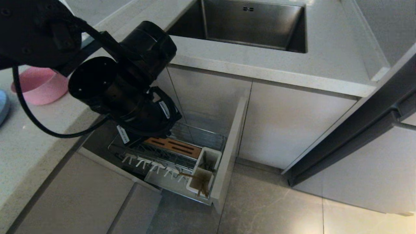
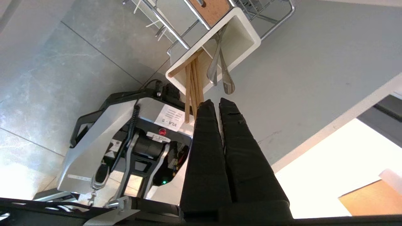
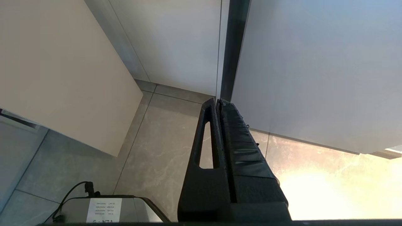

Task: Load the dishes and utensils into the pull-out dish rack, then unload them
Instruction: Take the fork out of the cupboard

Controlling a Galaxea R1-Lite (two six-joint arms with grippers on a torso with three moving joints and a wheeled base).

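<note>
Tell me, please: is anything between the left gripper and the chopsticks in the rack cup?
Nothing visible is. In the left wrist view the shut left gripper's tips are just right of the chopsticks, which stick out of the white cup; the spoon hangs beside them, not in the path.

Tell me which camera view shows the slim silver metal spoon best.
The left wrist view: the slim silver metal spoon stands plainly in the white utensil cup, beside the thin light-wood chopsticks. The head view shows only a dark sliver there; the right wrist view shows none of it.
</note>
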